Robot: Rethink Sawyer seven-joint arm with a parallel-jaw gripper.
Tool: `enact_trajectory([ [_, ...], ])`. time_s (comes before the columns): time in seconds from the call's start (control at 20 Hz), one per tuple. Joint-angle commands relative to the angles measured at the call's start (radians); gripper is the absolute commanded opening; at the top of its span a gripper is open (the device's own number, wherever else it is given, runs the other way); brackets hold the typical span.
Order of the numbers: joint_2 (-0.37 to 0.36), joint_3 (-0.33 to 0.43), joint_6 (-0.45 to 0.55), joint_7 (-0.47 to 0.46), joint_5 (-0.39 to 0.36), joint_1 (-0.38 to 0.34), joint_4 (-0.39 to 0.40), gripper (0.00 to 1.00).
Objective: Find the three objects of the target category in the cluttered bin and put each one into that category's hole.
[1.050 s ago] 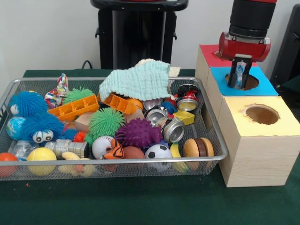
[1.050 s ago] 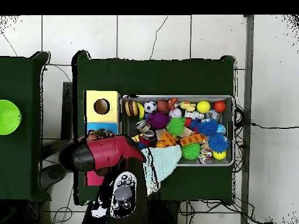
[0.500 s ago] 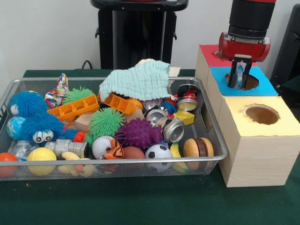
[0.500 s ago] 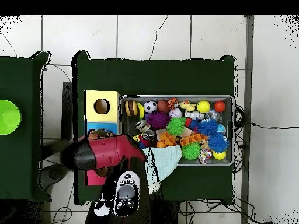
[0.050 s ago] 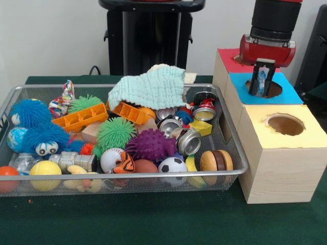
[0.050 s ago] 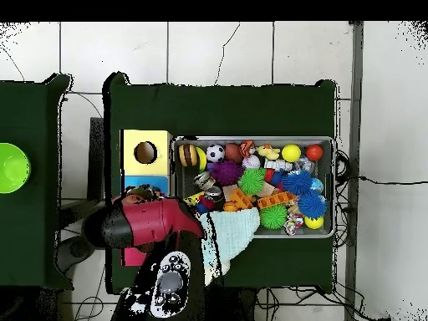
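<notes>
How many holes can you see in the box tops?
2 whole: one in the yellow top, one in the blue top under the tool. The red top's is mostly hidden.

arm: red and black arm [image 6: 146, 226] is reaching across the box's lower end, hiding the gripper
box: wooden box [image 6: 146, 152] is showing a yellow top with a round hole, blue strip below it
bin: wire bin [image 6: 253, 145] is sitting just right of the box, holding mixed toys
cloth: pale green cloth [image 6: 234, 230] is hanging over the bin's lower left corner
bowl: green bowl [image 6: 12, 167] is sitting on a separate table at left
</notes>
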Motion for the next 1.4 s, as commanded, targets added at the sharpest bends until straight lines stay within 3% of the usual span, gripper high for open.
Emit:
enact_trajectory([
  [0.05,0.181,0.034,-0.119,0.232,0.061,-0.016,0.065,0.0],
  [0.35,0.196,0.033,-0.155,0.217,0.061,-0.019,0.077,0.0],
  [0.75,0.118,0.012,-0.02,0.225,0.119,0.025,0.101,0.0],
  [1.15,0.069,-0.016,0.04,0.21,0.147,0.064,0.115,0.0],
  [1.25,0.057,-0.005,0.034,0.203,0.154,0.063,0.134,0.0],
  [1.4,0.098,-0.005,-0.037,0.207,0.151,0.064,0.135,0.0],
])
